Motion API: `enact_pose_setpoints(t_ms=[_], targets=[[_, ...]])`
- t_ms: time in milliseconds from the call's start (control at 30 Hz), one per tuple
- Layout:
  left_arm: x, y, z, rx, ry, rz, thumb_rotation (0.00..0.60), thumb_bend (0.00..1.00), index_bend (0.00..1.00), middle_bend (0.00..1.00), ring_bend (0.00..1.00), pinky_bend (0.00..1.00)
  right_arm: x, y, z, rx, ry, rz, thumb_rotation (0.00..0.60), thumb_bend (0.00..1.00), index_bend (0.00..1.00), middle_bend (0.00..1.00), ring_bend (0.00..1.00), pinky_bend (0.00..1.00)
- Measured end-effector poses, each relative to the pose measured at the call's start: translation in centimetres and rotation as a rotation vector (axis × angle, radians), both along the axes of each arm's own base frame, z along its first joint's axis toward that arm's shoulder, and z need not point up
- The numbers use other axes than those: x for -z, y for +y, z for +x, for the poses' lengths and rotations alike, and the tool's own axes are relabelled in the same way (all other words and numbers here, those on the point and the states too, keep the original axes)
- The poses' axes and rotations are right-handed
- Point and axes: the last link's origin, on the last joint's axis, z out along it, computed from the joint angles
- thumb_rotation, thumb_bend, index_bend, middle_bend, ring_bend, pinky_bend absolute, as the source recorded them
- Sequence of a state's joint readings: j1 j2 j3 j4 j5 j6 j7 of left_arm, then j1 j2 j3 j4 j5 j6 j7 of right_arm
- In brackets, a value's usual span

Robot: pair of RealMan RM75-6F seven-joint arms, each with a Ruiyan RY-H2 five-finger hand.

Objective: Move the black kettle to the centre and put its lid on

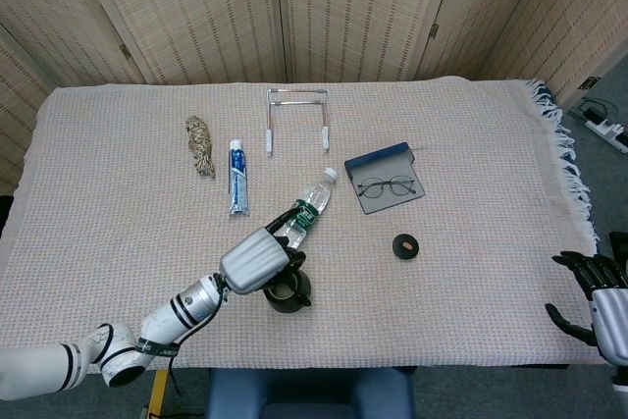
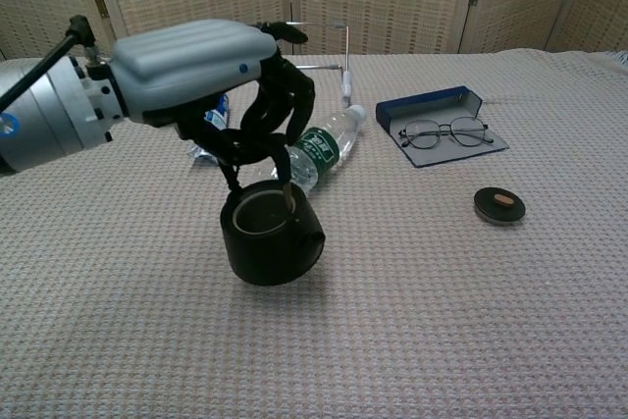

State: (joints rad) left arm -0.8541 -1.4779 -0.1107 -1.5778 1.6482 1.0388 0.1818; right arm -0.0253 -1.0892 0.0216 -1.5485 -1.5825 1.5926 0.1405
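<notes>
Head view, item one: black kettle (image 1: pixel 288 290), lidless, mouth upward, standing axis tilted, near the front edge of the woven tablecloth (image 1: pixel 471 144), a little left of the middle. Its spout showed as a small bump on the right side in the chest view (image 2: pixel 270 239); whether the base touched the cloth or hung just above it could not be told.

Item two: left hand (image 1: pixel 257 260), grasping the kettle from above, fingers (image 2: pixel 280 110) curled down around the handle, forearm running back toward the front left corner.

Item three: kettle lid (image 1: pixel 404 246), a black disc with a pale knob, lying flat on the cloth well to the right of the kettle, also seen in the chest view (image 2: pixel 499 205).

Item four: right hand (image 1: pixel 601 303), at the far right edge of the tablecloth, holding nothing, fingers apart.

Item five: clear water bottle (image 1: pixel 302 212) with green label, lying on its side just behind the kettle, cap pointing back and right.

Item six: blue-and-white toothpaste tube (image 1: pixel 237 190), lying lengthwise front to back, left of the bottle.

Item seven: bundle of rope (image 1: pixel 200 145), left of the tube.

Item eight: bent wire rack (image 1: pixel 296 119), standing toward the back.

Item nine: spectacles (image 1: pixel 385 186) resting on an open blue case (image 1: pixel 378 157), behind the lid.
</notes>
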Motion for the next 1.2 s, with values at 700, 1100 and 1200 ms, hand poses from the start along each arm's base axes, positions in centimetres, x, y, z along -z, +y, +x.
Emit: enact_pose_setpoints(t_ms=[700,1100,1200], targets=[[5.8,1.3,6.0,0.073,0.050,-0.010,0.600,0.58,0.72,0.71,0.59,0.01,-0.5,0.5,-0.8,0.026,-0.002,-0.010,0.600,0.28,0.23,0.24,0.21,0.15],[6.8,3.2,4.9,0.022,0.123,0.062,0.600,0.51,0.44,0.47,0.38,0.00,-0.5,0.5,-1.0,0.030,-0.004,-0.013,0.600,0.28,0.23,0.24,0.21,0.15],[7.1,3.5,4.4,-0.006,0.157,0.069,0.600,0.43,0.21,0.24,0.19,0.00,-0.5,0.4,-1.0,0.029,-0.005,-0.011,0.600,0.28,0.23,0.24,0.21,0.15]])
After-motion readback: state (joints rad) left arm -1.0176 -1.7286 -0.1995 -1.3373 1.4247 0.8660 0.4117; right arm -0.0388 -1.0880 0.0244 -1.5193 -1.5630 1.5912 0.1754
